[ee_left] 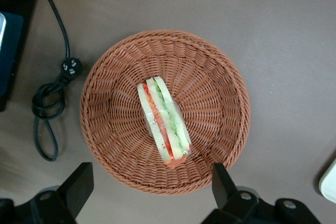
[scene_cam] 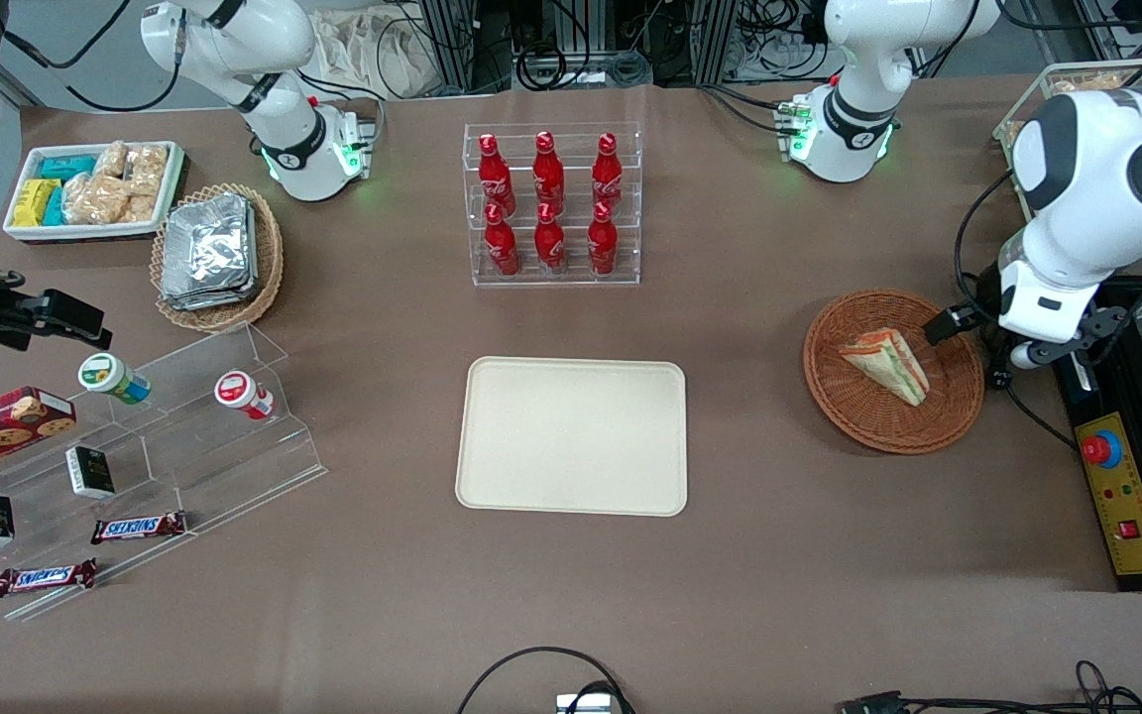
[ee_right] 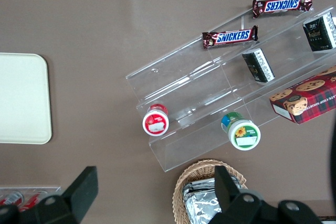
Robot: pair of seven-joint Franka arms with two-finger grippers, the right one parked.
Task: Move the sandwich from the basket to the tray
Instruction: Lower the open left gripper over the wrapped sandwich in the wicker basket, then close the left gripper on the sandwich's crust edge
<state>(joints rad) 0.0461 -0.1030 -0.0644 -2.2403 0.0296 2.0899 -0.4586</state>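
sandwich position: the small triangular wedge sandwich of pale bread with orange-red and green filling (scene_cam: 886, 364) lies on its side inside the round, shallow, reddish-brown woven wicker basket (scene_cam: 858, 421), roughly at the basket's centre, with the layered filling edge facing up in the left wrist view (ee_left: 164, 120). a clear wrapper covers the wedge.

basket position: the basket (ee_left: 107, 129) rests on the brown table surface (scene_cam: 353, 615) toward the working arm's end. it stands well apart from the flat rectangular cream-coloured plastic tray with rounded corners (scene_cam: 492, 486), which sits near the table's middle.

gripper position: the left arm's gripper (ee_left: 152, 187) hangs above the basket, at its rim, not touching the sandwich. the two dark fingers (ee_left: 79, 184) are spread wide apart, with nothing between them. in the front view the gripper (scene_cam: 1002, 347) shows at the basket's edge, under the white wrist of the arm.

adjacent items: a coiled black cable with plug (ee_left: 50, 103) lies on the table just beside the basket. a clear acrylic rack holding six red bottles (scene_cam: 551, 203) stands farther from the front camera than the tray.
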